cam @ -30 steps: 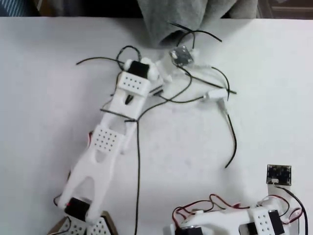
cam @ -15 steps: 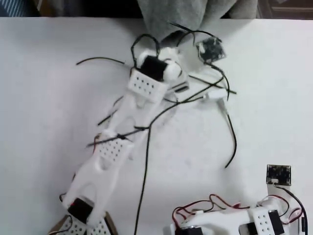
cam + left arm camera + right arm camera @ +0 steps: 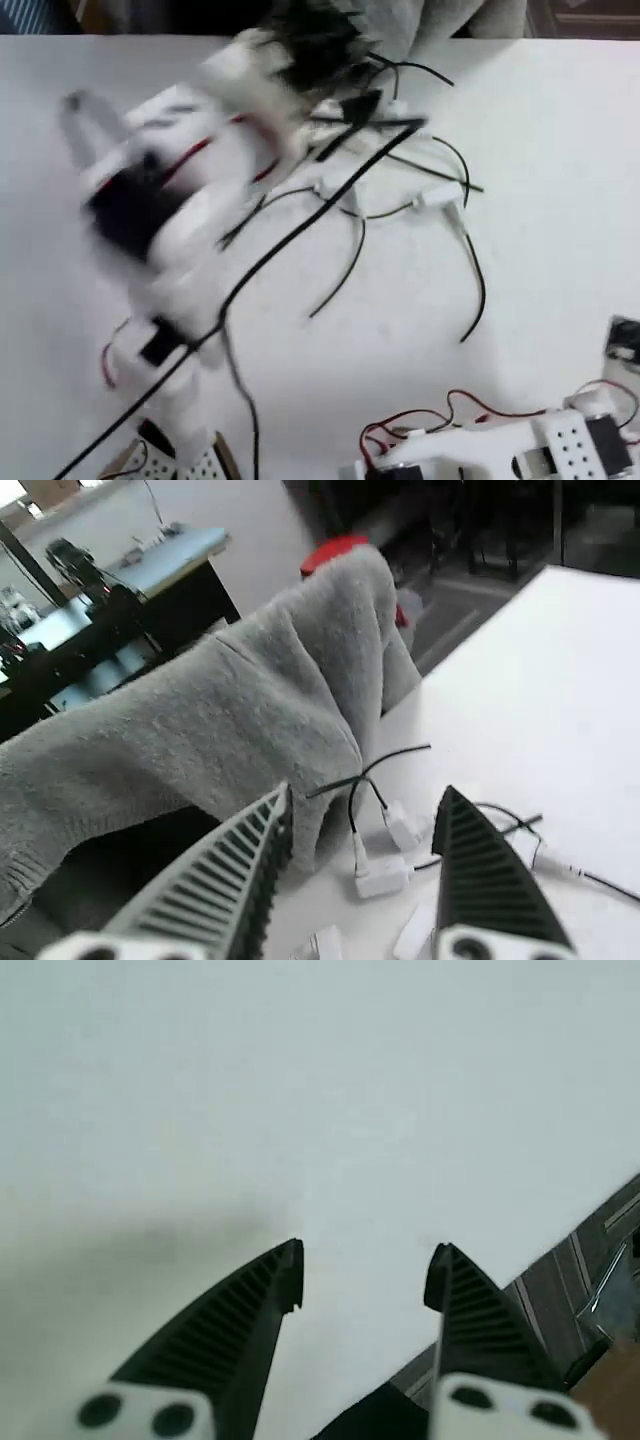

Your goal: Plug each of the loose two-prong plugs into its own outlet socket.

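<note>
My left claw [image 3: 365,793] stands wide and empty, high over the table [image 3: 560,680]. The white plugs [image 3: 380,878] lie below it on their black wires [image 3: 480,287] at the foot of the grey cloth [image 3: 230,710], toward 12 o'clock on the table in the high view. My right claw [image 3: 367,1248], also wide and empty, hangs over bare table at 5 o'clock. My worry is the black lead [image 3: 300,235] lying across my left arm: if it catches, it could drag the tangle and pull the plugs under the cloth
</note>
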Controlling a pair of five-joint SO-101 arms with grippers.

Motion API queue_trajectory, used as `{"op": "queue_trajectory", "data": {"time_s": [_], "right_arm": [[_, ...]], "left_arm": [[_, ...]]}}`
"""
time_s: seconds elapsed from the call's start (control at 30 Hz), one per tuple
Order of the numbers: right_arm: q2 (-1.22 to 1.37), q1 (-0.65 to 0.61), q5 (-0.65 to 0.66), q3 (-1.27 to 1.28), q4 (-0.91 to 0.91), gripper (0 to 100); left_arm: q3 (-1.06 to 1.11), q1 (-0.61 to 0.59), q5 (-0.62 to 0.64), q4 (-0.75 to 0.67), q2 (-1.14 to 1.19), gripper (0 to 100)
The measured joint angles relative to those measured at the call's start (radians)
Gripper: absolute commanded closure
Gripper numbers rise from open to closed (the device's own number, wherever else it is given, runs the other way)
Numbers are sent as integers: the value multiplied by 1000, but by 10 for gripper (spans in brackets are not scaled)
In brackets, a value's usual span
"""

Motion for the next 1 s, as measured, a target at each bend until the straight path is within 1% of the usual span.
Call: {"op": "queue_trajectory", "data": {"time_s": [0.07, 0.13, 0.3, 0.43, 0.63, 0.83, 0.93, 1.0], "right_arm": [[0, -34, -54, -94, 75, 790], [0, -81, -110, -190, 150, 790], [0, -222, -262, -446, 348, 790], [0, -359, -376, -658, 519, 790], [-26, -617, -519, -937, 783, 790], [-255, -904, -678, -977, 813, 790], [-422, -1074, -709, -961, 813, 790], [-525, -1174, -713, -908, 810, 790]], "left_arm": [[61, 0, 37, 0, -104, 767], [169, 0, 66, 0, -219, 774], [529, -2, 89, 0, -545, 795], [809, -3, 89, 0, -804, 797], [1166, -3, 89, -20, -1119, 797], [1525, -3, 89, -60, -1418, 797], [1717, -18, 92, -121, -1583, 797], [1850, -72, 95, -173, -1708, 797]]}}
